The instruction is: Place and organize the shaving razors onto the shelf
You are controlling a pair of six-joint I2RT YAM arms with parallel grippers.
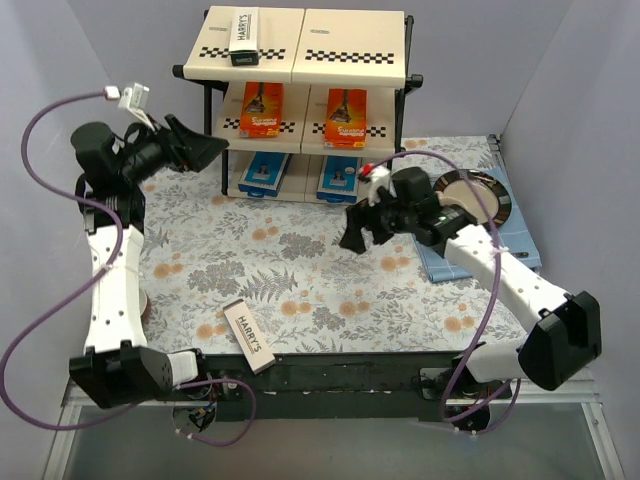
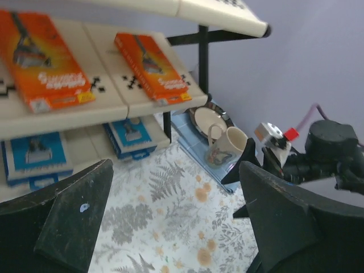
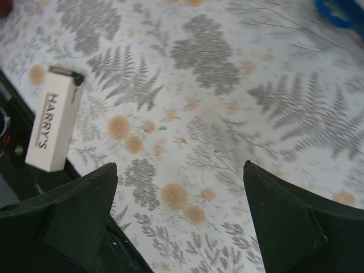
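The shelf (image 1: pixel 305 60) stands at the back of the table. One white HARRY'S box (image 1: pixel 243 32) lies on its top board. Two orange Gillette cards (image 1: pixel 262 110) (image 1: pixel 344 116) lie on the middle board, two blue-and-white boxes (image 1: pixel 264 172) (image 1: pixel 337 177) on the bottom board. A second HARRY'S box (image 1: pixel 249 335) lies on the cloth by the front edge; it also shows in the right wrist view (image 3: pixel 52 121). My left gripper (image 1: pixel 205 150) is open and empty, left of the shelf. My right gripper (image 1: pixel 355 230) is open and empty above the cloth.
A beige mug (image 2: pixel 224 145) and a dark-rimmed plate (image 1: pixel 478 196) sit on a blue mat (image 1: pixel 470 258) at the right of the shelf. A floral cloth (image 1: pixel 300 270) covers the table. The black front edge (image 1: pixel 330 372) runs at the front end of the near box.
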